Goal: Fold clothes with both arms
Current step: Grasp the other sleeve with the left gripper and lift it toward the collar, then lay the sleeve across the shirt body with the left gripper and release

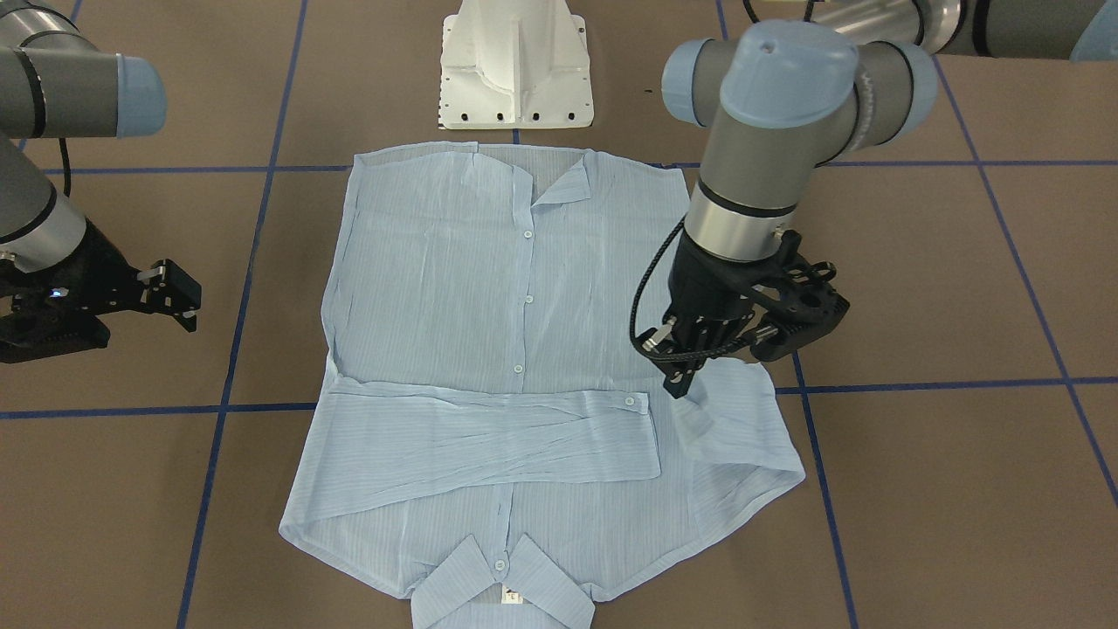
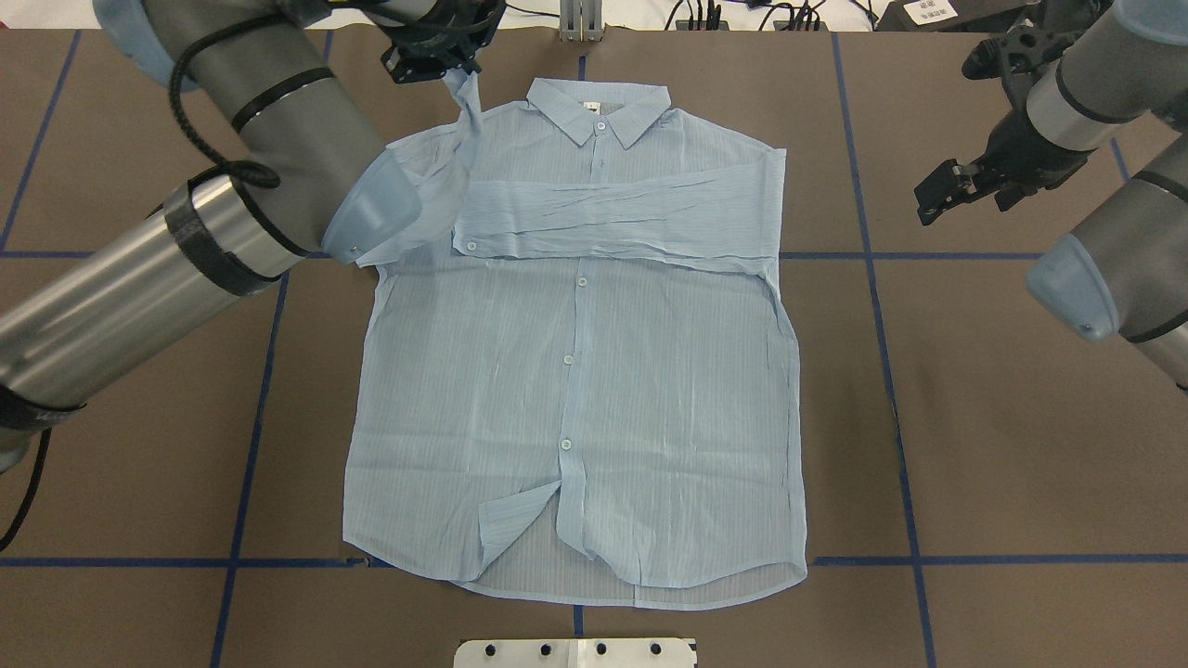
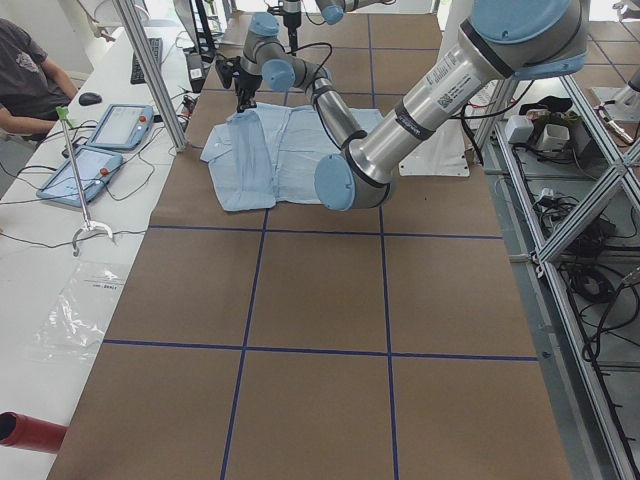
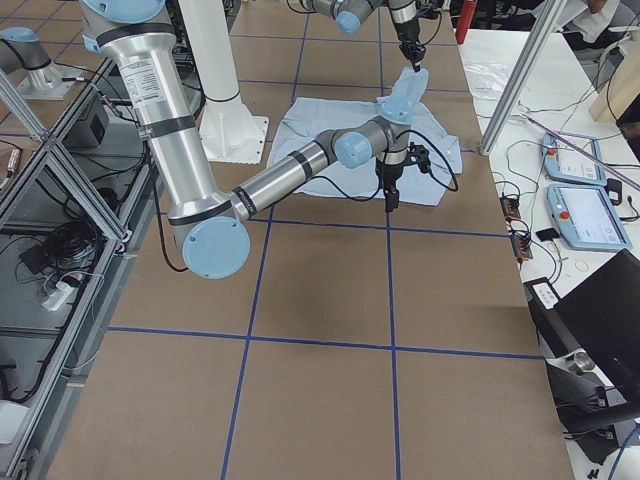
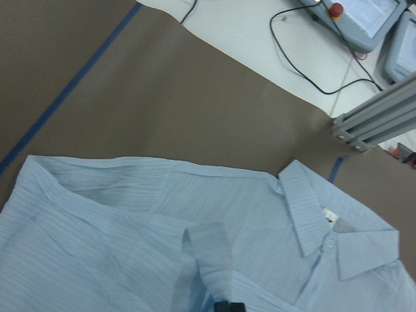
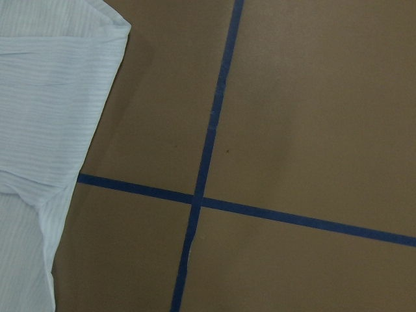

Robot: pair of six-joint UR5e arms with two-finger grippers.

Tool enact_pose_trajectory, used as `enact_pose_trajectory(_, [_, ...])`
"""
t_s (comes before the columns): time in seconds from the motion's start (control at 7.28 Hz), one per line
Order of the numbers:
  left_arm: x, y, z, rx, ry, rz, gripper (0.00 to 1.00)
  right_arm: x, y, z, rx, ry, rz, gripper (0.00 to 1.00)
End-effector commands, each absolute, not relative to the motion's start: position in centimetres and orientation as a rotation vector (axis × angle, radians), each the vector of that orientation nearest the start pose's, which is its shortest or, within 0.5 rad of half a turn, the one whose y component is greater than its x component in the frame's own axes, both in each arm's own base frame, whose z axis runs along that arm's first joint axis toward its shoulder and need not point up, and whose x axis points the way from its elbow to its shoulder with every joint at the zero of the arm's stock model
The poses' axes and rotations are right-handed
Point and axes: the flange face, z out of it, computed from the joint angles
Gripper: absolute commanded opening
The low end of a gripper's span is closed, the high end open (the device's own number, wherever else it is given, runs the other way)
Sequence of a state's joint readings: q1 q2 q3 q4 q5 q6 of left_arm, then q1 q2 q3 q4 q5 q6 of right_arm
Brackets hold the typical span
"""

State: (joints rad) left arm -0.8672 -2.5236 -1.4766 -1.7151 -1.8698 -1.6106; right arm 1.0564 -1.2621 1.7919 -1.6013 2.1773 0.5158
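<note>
The light blue shirt point(image 2: 575, 371) lies flat and buttoned, front up, collar point(image 2: 599, 107) on the far side from the robot. One sleeve point(image 2: 622, 218) is folded across the chest. My left gripper point(image 2: 436, 63) is shut on the other sleeve point(image 2: 445, 176) and holds its cuff end up above the shoulder; the front-facing view shows the gripper point(image 1: 684, 384) pinching the cloth point(image 1: 742, 419). In the left wrist view the cuff point(image 5: 208, 253) hangs in front of the camera. My right gripper point(image 2: 933, 195) is open and empty, above bare table beside the shirt; it also shows in the front-facing view point(image 1: 179, 297).
The white pedestal base point(image 1: 515, 70) stands just behind the shirt's hem. Blue tape lines point(image 6: 208, 143) cross the brown table. A white side bench with tablets point(image 3: 100, 140), cables and an aluminium post point(image 5: 377, 117) runs along the far edge, where a person point(image 3: 30, 80) sits.
</note>
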Motion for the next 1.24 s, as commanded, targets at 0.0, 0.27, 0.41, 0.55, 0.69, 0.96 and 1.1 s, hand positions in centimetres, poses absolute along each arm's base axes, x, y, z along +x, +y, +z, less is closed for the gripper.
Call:
enact_pose_trajectory(0.0, [43.5, -63.4, 5.5, 0.121, 1.140, -0.702, 0.00, -21.4, -55.7, 40.6, 0.122, -0.747, -0.156, 1.00])
enact_pose_trajectory(0.27, [48.9, -61.1, 7.3, 0.051, 1.141, -0.700, 0.00, -21.6, -55.8, 40.7, 0.122, -0.743, -0.156, 1.00])
enact_pose_trajectory(0.41, [51.8, -59.7, 8.0, 0.039, 1.148, -0.705, 0.00, -21.7, -55.9, 40.7, 0.121, -0.741, -0.156, 1.00])
enact_pose_trajectory(0.55, [55.6, -58.0, 9.0, 0.030, 1.163, -0.706, 0.00, -21.8, -56.1, 41.1, 0.115, -0.737, -0.154, 1.00])
enact_pose_trajectory(0.69, [60.4, -55.7, 9.5, 0.041, 1.169, -0.706, 0.00, -21.8, -56.1, 41.3, 0.111, -0.737, -0.151, 1.00])
enact_pose_trajectory(0.96, [66.1, -51.9, 6.4, 0.027, 1.228, -0.679, 0.52, -22.1, -56.3, 40.6, 0.119, -0.741, -0.153, 1.00])
enact_pose_trajectory(1.1, [65.9, -51.4, 5.1, 0.045, 1.282, -0.646, 1.00, -22.2, -56.4, 40.3, 0.122, -0.743, -0.156, 1.00])
